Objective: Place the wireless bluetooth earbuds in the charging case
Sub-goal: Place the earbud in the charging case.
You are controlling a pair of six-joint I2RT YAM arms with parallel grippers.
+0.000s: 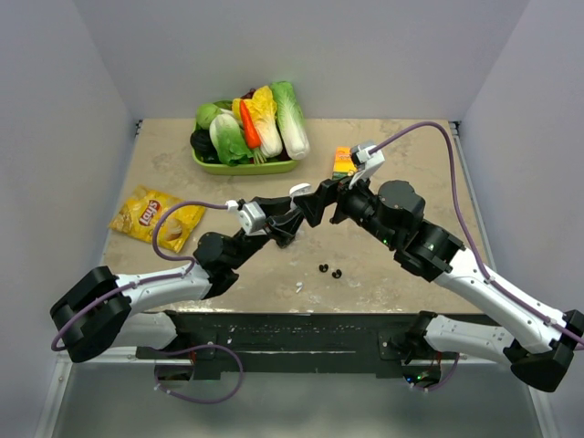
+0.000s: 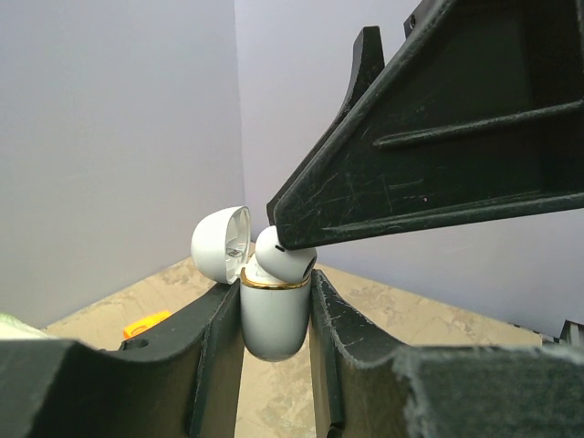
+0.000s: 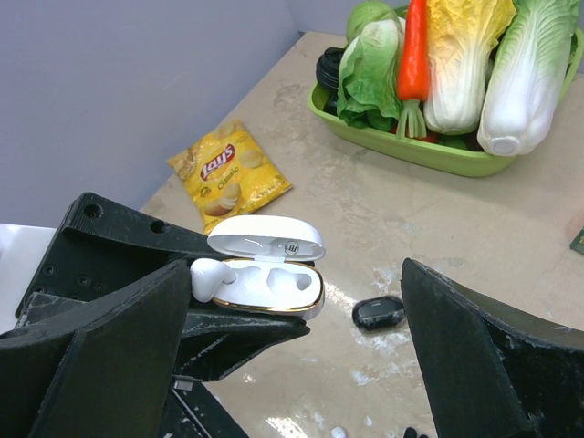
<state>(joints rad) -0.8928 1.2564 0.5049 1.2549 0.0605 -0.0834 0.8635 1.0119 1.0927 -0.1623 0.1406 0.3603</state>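
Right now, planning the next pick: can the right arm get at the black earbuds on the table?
Probably yes: the right gripper is open and empty, and the black earbuds lie uncovered.

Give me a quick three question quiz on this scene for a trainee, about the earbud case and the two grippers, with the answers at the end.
1. True or false: the lid of the charging case is shut.
2. Which one holds the case? A. left gripper B. right gripper C. neither
3. Fill in: the earbud resting in the case is ___ in colour.
Key: 1 false, the lid stands open. 2 A; the right gripper is open above the case and grips nothing. 3 white.
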